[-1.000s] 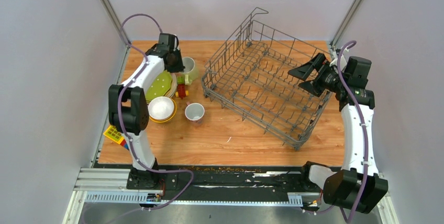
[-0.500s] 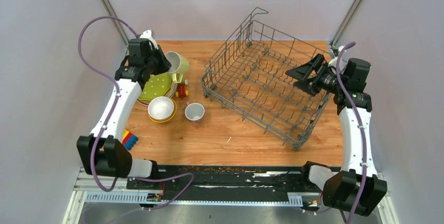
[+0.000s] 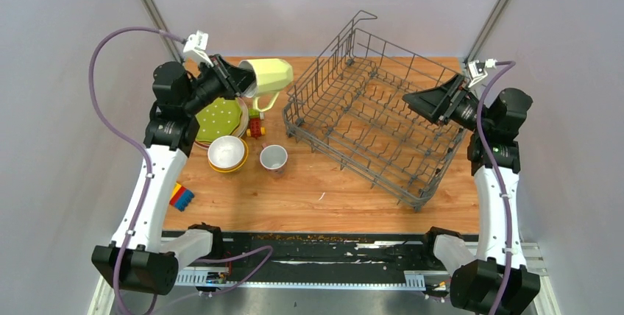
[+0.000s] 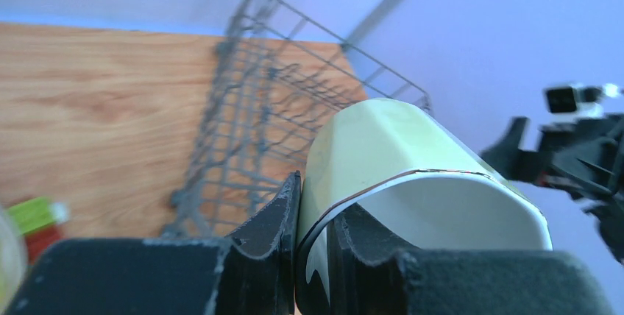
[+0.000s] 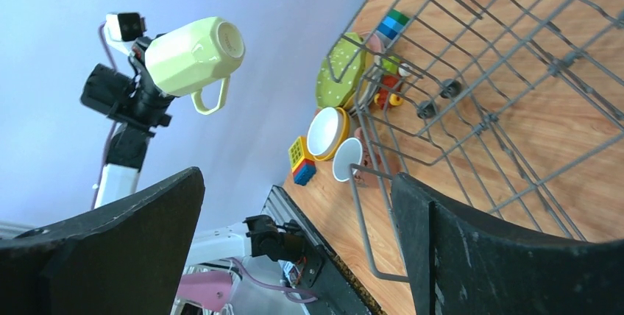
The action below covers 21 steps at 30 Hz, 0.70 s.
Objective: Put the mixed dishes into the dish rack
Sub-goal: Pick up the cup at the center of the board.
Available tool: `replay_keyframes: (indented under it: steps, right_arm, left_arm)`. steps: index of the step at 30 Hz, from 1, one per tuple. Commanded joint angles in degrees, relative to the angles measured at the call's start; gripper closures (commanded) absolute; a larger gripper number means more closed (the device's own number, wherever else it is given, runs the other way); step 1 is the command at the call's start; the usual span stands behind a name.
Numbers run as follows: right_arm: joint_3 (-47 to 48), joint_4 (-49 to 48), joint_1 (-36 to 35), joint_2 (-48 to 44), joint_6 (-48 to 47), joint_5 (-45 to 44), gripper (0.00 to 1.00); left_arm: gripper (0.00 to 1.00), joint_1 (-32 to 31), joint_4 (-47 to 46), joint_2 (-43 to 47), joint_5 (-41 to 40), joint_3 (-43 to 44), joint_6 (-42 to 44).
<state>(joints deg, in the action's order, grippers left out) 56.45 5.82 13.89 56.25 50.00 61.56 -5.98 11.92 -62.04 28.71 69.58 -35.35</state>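
Top camera looks down from behind; wrist cameras face each other over the dish rack (image 3: 371, 112).

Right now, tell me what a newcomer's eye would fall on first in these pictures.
The pale-green mug, pinched at its rim by the left gripper and held sideways in the air just left of the dish rack. Then the big grey rack itself, empty and askew on the wooden table, with the right gripper wide open above its right end.

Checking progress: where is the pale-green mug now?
Top view, far left: the pale-green mug is off the table on its side, pinched at its rim by the left gripper, just left of the dish rack.
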Motion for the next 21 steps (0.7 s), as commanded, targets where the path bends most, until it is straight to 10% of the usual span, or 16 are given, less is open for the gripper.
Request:
replay_keyframes:
  steps: [1, 21]
  right_arm:
    - [-0.3, -12.7, -1.0, -1.0, 6.8, 4.4, 0.00]
    - [-1.5, -33.0, -12.1, 1.9, 16.9, 8.2, 0.00]
  left_arm:
    - [1.00, -3.9, -17.8, -1.3, 12.4, 1.1, -7.4]
    - [1.00, -14.2, -47.5, -7.8, 17.1, -5.0, -19.4]
